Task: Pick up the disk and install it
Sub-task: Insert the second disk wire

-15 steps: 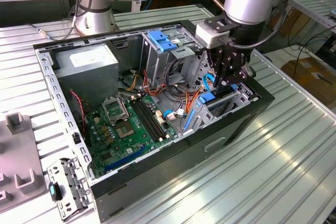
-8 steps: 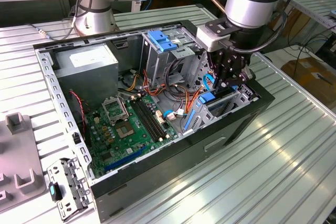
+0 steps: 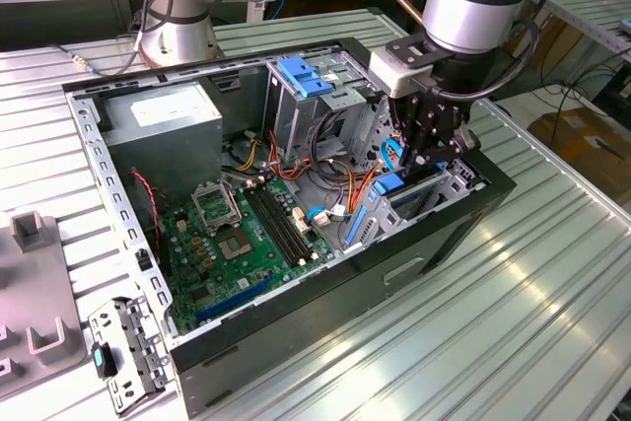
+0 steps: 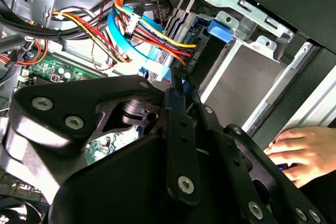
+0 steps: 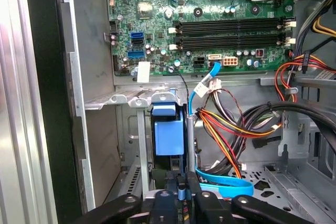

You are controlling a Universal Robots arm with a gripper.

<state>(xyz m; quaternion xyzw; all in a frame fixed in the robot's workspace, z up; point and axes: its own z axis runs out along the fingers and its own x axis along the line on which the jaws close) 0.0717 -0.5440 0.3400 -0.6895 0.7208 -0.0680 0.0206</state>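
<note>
The disk (image 3: 392, 184) sits in the drive bay at the front corner of the open computer case (image 3: 296, 303), on the exterior view's right. It stands on edge, its blue side rail up. My gripper (image 3: 422, 153) is down at it, fingers closed on its upper edge. In the first wrist view the disk's blue rail end (image 5: 168, 135) lies right beyond my gripper (image 5: 181, 190), with a thin blue strip showing between the tips. In the second wrist view the dark disk (image 4: 202, 51) rests in the metal bay beyond my gripper (image 4: 176, 85).
Orange, yellow and blue cables (image 3: 330, 170) crowd the space beside the bay. A metal cage with a blue tab (image 3: 301, 76), a grey power supply (image 3: 163, 115) and the green motherboard (image 3: 242, 234) fill the case. A person's hand (image 4: 302, 153) rests outside it.
</note>
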